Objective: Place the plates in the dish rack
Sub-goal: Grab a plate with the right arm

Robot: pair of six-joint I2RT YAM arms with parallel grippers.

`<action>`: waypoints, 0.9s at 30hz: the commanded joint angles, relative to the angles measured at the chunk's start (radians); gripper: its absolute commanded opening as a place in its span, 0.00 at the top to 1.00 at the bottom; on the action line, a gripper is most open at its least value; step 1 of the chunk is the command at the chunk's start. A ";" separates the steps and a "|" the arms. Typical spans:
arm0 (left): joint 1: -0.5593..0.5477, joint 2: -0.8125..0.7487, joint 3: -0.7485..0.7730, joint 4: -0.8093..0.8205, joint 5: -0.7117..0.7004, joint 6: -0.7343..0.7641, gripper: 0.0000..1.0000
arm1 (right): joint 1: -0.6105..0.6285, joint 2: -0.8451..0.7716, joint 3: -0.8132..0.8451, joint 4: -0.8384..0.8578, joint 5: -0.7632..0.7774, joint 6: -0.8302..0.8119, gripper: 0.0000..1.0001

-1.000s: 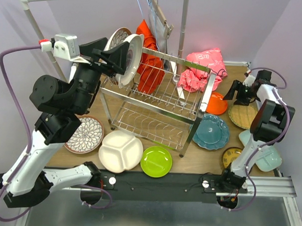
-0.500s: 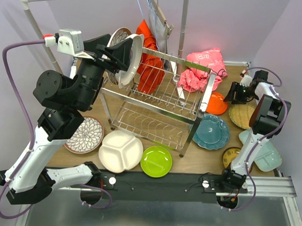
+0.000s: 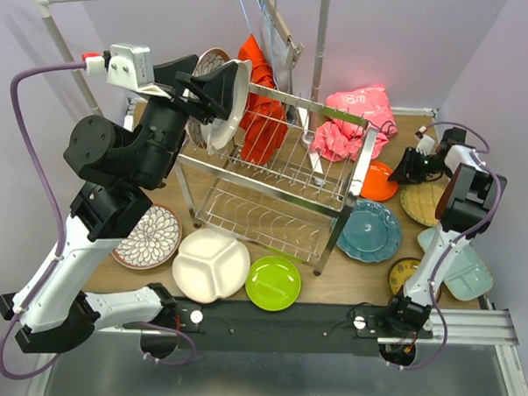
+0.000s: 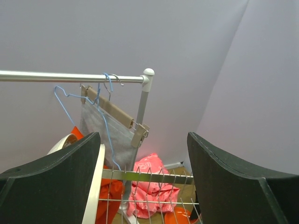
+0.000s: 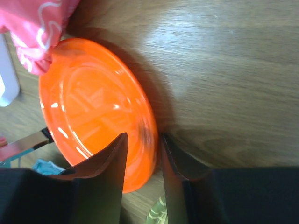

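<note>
A white plate (image 3: 229, 104) is standing on edge in the upper tier of the dish rack (image 3: 264, 185), at its left end. A dark-patterned plate (image 3: 209, 60) is showing just behind it, partly hidden. The left gripper (image 4: 144, 140) is hovering at that same end of the rack with its fingers spread wide, and the white plate's rim is lying just inside one finger.

Off the rack's right end, an orange plate (image 3: 379, 181) is resting on the table (image 3: 398, 134) close to the rack's leg. The right gripper (image 5: 144, 137) is reaching in from the side away from the rack. Its fingers are drawn close together with the orange plate's rim between them, but I cannot tell whether they are actually pressing on it.

In front of the rack, a floral plate (image 3: 148, 237), a white divided plate (image 3: 211, 264) and a lime green plate (image 3: 273, 283) are lying in a row. A teal plate (image 3: 369, 231) is lying by the rack's front right leg. A pink cloth (image 3: 355, 114) is lying heaped beyond the rack's far right corner.
</note>
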State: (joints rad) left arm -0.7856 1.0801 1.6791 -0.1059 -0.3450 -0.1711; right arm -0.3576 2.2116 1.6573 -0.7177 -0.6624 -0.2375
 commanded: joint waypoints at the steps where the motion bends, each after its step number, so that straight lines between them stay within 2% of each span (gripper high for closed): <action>1: 0.000 0.010 0.041 0.000 0.029 0.010 0.16 | -0.003 0.071 0.012 -0.063 -0.036 -0.005 0.67; 5: 0.002 0.014 0.053 0.002 0.040 0.005 0.16 | -0.003 0.073 0.033 -0.065 -0.031 -0.002 0.88; 6: 0.002 0.015 0.053 0.002 0.041 0.002 0.16 | -0.004 0.071 0.038 -0.063 -0.031 -0.002 0.97; 7: 0.000 0.015 0.057 0.003 0.044 0.001 0.16 | -0.004 0.068 0.047 -0.063 -0.034 -0.002 0.99; 12: 0.000 0.012 0.062 0.008 0.049 -0.005 0.16 | -0.014 -0.001 0.065 -0.058 -0.049 0.003 0.99; 17: 0.000 0.006 0.050 0.014 0.051 -0.008 0.16 | -0.018 -0.107 0.058 -0.013 0.026 0.013 0.99; 27: 0.002 0.015 0.060 0.029 0.090 -0.004 0.16 | -0.018 -0.436 -0.174 0.124 0.151 0.043 0.99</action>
State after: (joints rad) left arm -0.7856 1.0969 1.7145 -0.1001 -0.3016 -0.1703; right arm -0.3687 1.9190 1.5883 -0.6807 -0.5850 -0.2173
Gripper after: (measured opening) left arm 0.845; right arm 0.022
